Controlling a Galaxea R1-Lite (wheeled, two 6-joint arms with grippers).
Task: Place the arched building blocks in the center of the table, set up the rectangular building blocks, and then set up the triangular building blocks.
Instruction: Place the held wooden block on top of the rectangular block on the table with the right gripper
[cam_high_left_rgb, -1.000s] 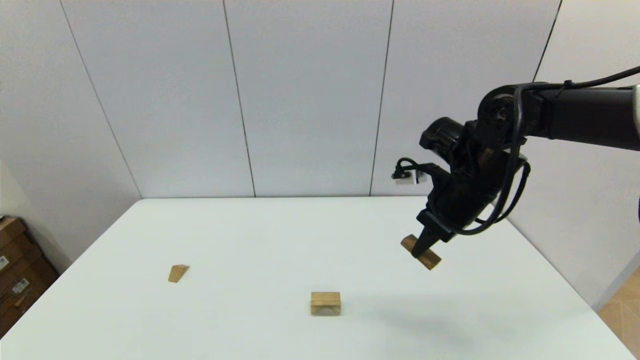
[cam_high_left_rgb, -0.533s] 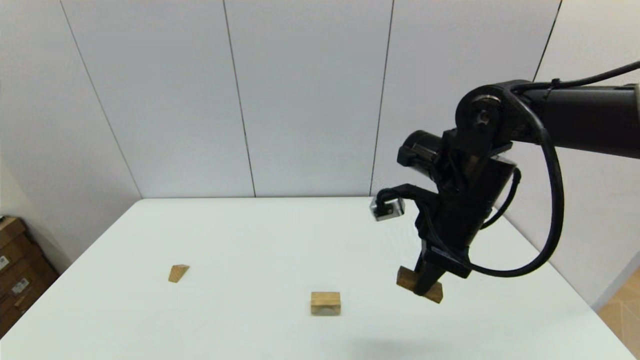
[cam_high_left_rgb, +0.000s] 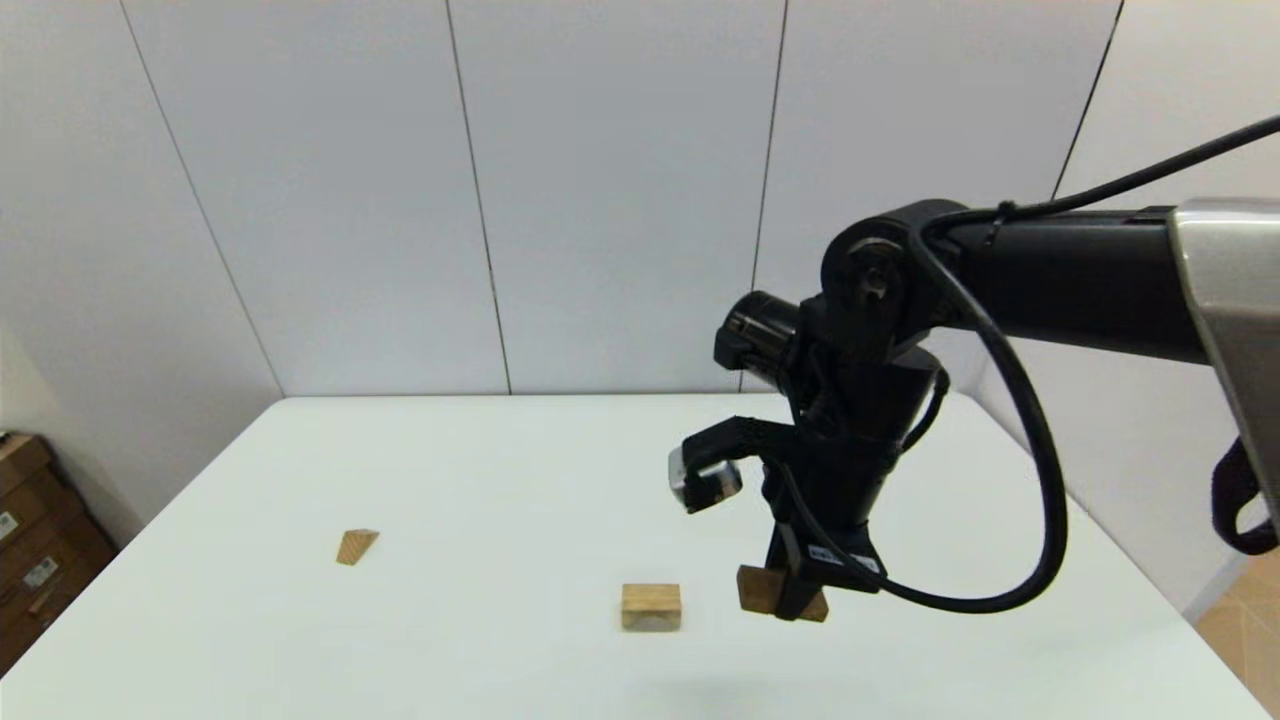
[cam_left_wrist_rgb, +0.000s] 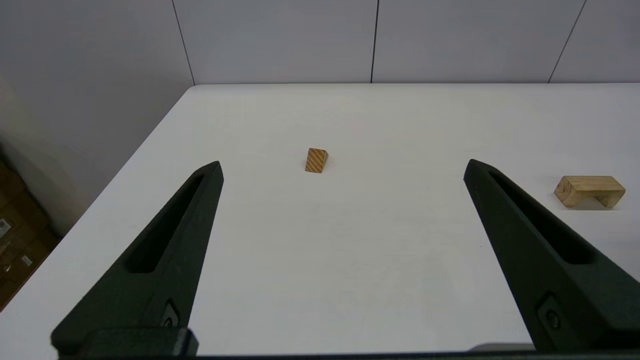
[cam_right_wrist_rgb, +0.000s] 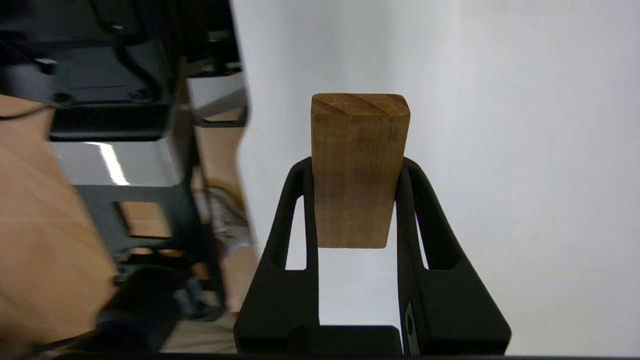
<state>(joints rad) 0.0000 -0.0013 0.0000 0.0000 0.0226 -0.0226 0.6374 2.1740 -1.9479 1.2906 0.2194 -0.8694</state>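
We hold the rectangular building blocks (cam_high_left_rgb: 783, 592) in the right gripper (cam_high_left_rgb: 797, 600), jaws closed across the slab's two broad faces, with the slab carried clear of the desk (cam_high_left_rgb: 500, 470) just to the right of the arched building blocks (cam_high_left_rgb: 651, 606). The arched block rests near the middle of the desk with its cut-out facing down. The triangular building blocks (cam_high_left_rgb: 356, 546) lie well to the left of the arched block, untouched. The left gripper (cam_left_wrist_rgb: 340, 250) is parked on the arched block's left, jaws wide and holding nothing. For this step we judge the slab must be brought level, centred on the arched block, and lowered until its underside seats fully before the jaws release. From the head view the slab appears slightly tilted, though the gripper hides part of it. We should correct any tilt first, then release slowly and withdraw straight up.
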